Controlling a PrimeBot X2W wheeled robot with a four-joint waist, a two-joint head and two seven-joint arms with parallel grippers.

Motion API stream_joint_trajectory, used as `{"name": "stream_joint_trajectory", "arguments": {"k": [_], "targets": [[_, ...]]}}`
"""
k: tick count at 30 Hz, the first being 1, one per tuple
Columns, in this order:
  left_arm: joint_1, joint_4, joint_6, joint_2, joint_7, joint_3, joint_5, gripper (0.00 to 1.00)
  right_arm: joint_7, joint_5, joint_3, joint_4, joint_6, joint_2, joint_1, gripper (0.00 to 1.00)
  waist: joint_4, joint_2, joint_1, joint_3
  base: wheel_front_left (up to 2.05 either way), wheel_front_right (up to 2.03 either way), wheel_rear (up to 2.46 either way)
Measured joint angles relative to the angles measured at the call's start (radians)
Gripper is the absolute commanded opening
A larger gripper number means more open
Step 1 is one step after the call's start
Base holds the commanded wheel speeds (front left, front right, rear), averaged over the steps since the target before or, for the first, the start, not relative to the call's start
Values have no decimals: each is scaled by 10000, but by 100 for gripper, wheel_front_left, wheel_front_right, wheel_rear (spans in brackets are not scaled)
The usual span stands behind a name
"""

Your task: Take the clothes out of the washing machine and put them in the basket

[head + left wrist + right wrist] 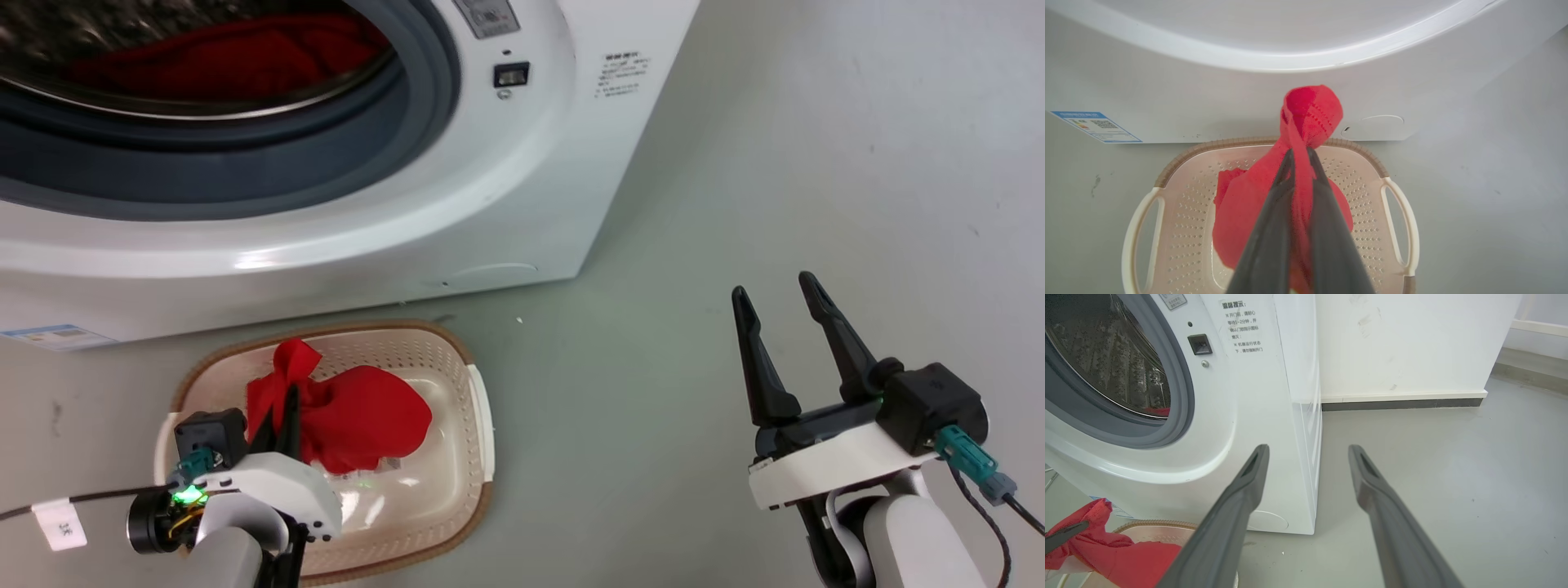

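Note:
A red garment (359, 420) hangs into the cream basket (457, 359) on the floor, pinched by my left gripper (280, 400), which is shut on a bunched fold. From the left wrist the fold (1310, 112) sticks up past the closed fingertips (1289, 157) above the basket (1367, 163). More red clothes (237, 57) lie inside the drum of the white washing machine (522, 188), whose porthole is open. My right gripper (775, 298) hovers open over the floor to the right; its own view (1308, 451) faces the machine's corner (1294, 457).
Grey floor (816, 163) spreads to the right of the machine. A white wall with a dark skirting strip (1400, 403) stands behind. A blue label (1096, 125) sits on the machine's lower front panel.

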Motion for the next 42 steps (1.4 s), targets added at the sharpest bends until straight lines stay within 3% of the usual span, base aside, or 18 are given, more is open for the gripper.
{"name": "stream_joint_trajectory", "arguments": {"k": [5, 15, 23, 30, 31, 32, 42], "targets": [[-902, 1870, -493, 17, -13, 44, 2, 0, -157, 92, 140, -2, 0, 0, -299, 100, -451, 0, 1, 771, 0, 0, 0], [-2504, 4907, -1068, 291, -44, 98, 113, 0, -387, 178, 441, 77, 2, 2, -902, 100, -1070, 0, 1, 2275, 0, 0, 0], [-2971, 6186, -1452, 291, -44, 33, 128, 0, -508, 326, 573, 192, 0, 2, -1113, 100, -1324, 0, 1, 2956, 0, 0, 0], [-3090, 6857, -1733, 138, -6, -173, 107, 0, -560, 336, 625, 391, 0, 2, -1245, 100, -1330, 0, 0, 2811, 0, 0, 0], [-3088, 6899, -1779, 82, -6, -219, 115, 41, -562, 332, 621, 430, 0, 2, -1244, 100, -1311, 0, 0, 2722, 0, 0, 0], [-3087, 6916, -1810, 17, -6, -263, 115, 100, -564, 324, 612, 470, 0, 2, -1244, 100, -1289, 0, 0, 2622, 0, 0, 0], [-2433, 7108, -1981, -387, -13, -397, -150, 100, -583, 284, 460, 826, 0, 4, -975, 100, -996, 0, -1, 1068, 0, 0, 0]]}}
